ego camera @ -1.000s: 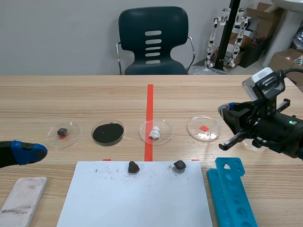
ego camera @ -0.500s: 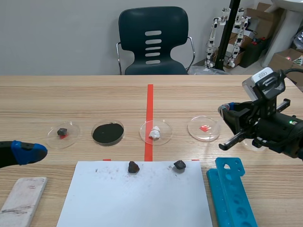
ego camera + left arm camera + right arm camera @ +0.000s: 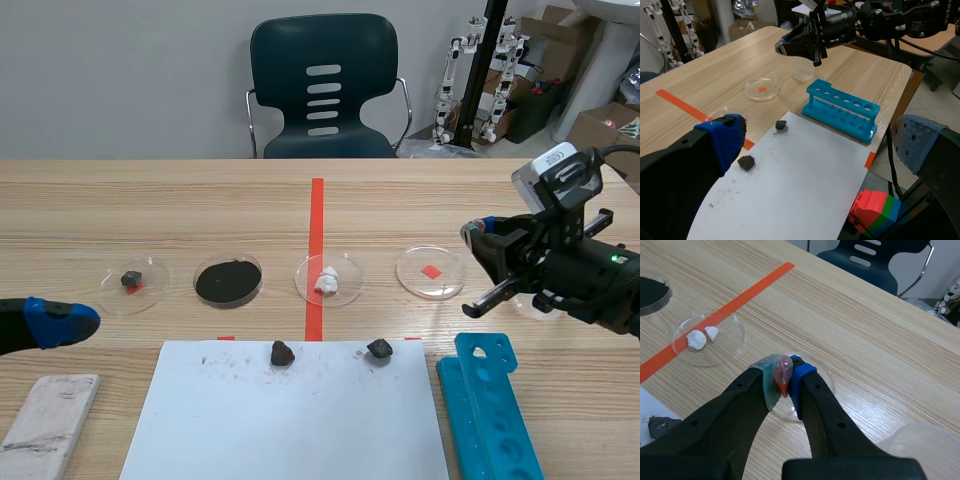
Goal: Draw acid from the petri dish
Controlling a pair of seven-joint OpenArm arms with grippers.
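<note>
The clear petri dish [image 3: 430,271] lies right of the red tape line, over a red square mark. My right gripper [image 3: 478,256] hovers just to its right. In the right wrist view this gripper [image 3: 783,378] is shut on the translucent bulb of a dropper [image 3: 782,369], directly above the dish [image 3: 824,374]. The dropper's stem is hidden under the fingers. My left gripper [image 3: 60,320] is raised at the table's left edge. Its fingers [image 3: 722,137] stand wide apart with nothing between them.
A row of dishes holds white lumps [image 3: 328,280], black powder [image 3: 228,281] and a dark stone [image 3: 133,281]. A white sheet [image 3: 290,415] carries two dark stones. A blue tube rack [image 3: 495,405], a clear beaker [image 3: 920,440] and a pale block [image 3: 45,425] lie nearby.
</note>
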